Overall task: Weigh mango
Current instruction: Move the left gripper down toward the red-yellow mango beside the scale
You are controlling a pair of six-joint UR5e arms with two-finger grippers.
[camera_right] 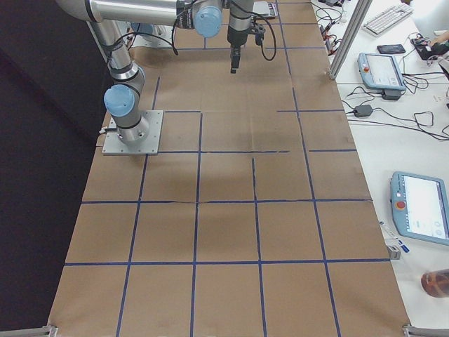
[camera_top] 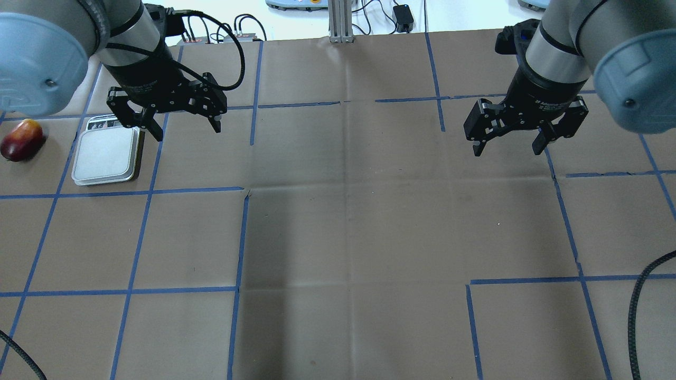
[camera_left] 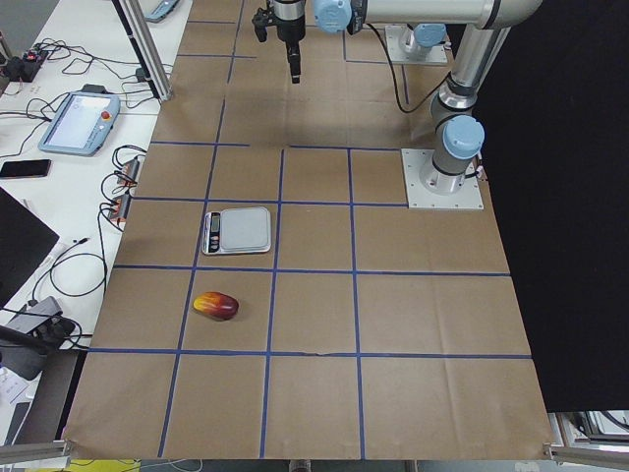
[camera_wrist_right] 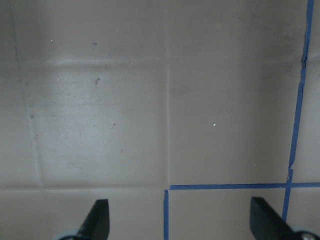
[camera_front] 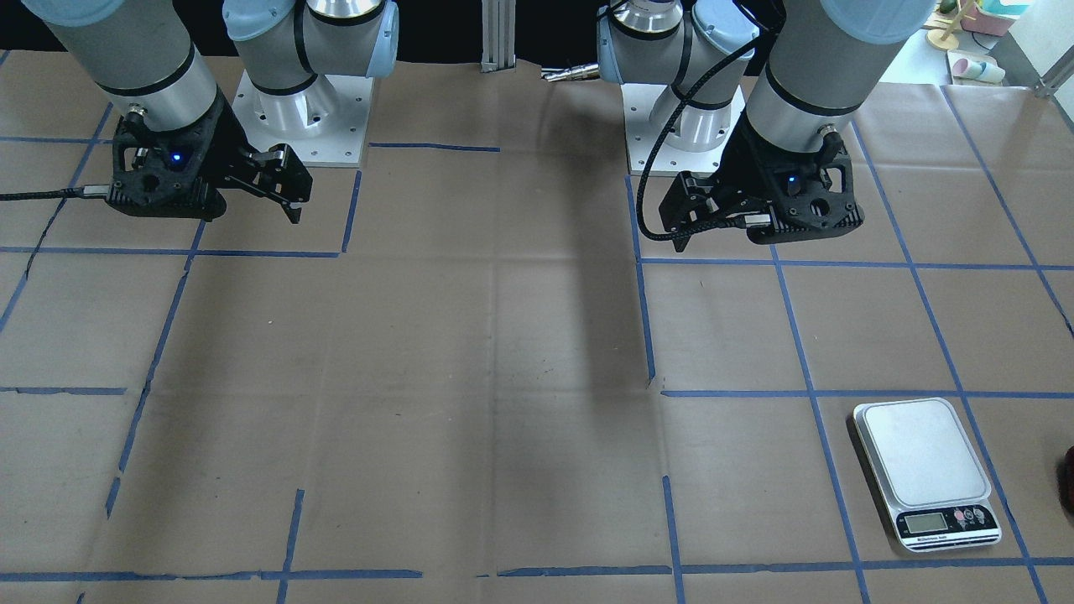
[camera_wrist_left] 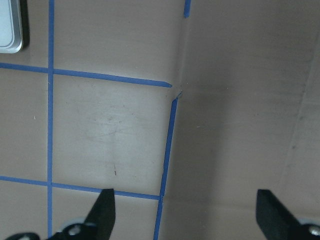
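Observation:
The mango, dark red with an orange-yellow tip, lies on the brown paper at the table's left end, just left of the scale. It also shows in the exterior left view, and as a sliver at the front-facing view's right edge. The white kitchen scale has a bare platform. My left gripper hovers open and empty just right of the scale. My right gripper hovers open and empty over the table's right side.
Blue tape lines grid the paper. The two arm bases stand at the robot's edge. A black cable loops in at the near right. Teach pendants and cables lie on the side benches.

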